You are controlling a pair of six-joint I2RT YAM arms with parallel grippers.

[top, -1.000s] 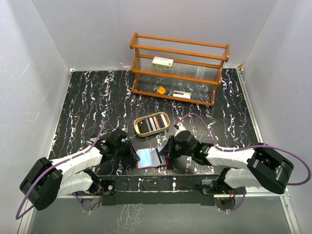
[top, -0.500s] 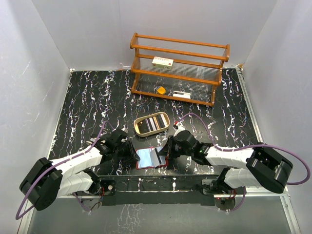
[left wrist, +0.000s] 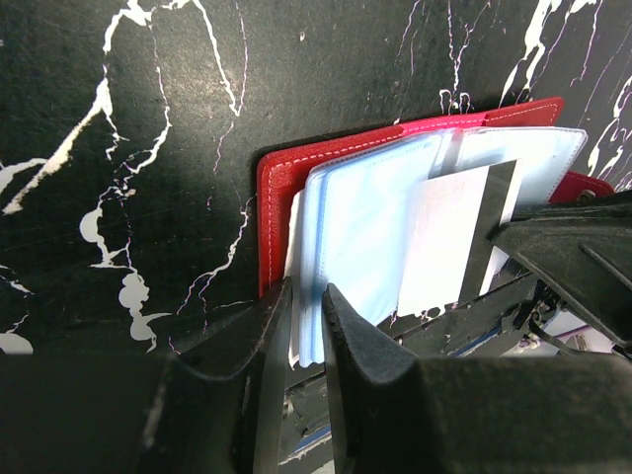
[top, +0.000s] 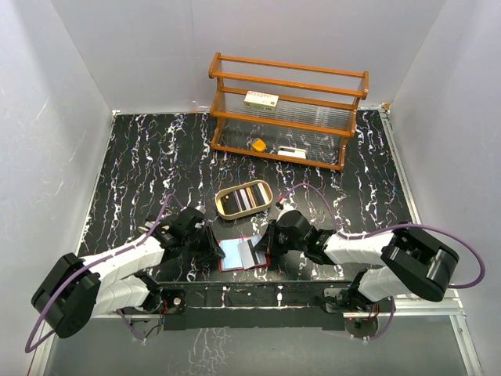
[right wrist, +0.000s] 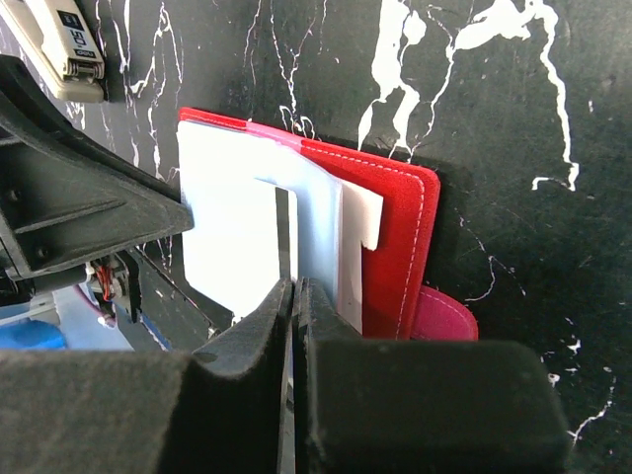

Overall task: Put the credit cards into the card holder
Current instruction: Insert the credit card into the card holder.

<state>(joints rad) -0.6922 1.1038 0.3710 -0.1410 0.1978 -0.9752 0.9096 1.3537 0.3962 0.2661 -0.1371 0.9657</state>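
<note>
The red card holder (top: pixel 232 252) lies open near the table's front edge, its clear bluish pockets up. My left gripper (top: pixel 212 244) is shut on the edge of those pockets (left wrist: pixel 360 227) and holds them beside the red cover (left wrist: pixel 281 188). My right gripper (top: pixel 263 246) is shut on a white credit card with a dark stripe (right wrist: pixel 232 237), held edge-on over the open card holder (right wrist: pixel 395 237). The same card lies over the pockets in the left wrist view (left wrist: pixel 449 237). More credit cards (top: pixel 244 197) lie in the tan oval tray (top: pixel 219 205).
A wooden shelf rack (top: pixel 290 110) stands at the back with a white box (top: pixel 261 99) and an orange wedge (top: pixel 257 144) on it. A small beige stapler-like thing (right wrist: pixel 64 44) lies just behind the left gripper.
My right gripper has moved slightly down, keeping the card over the open card holder. The left gripper has kept its hold and has not moved.
</note>
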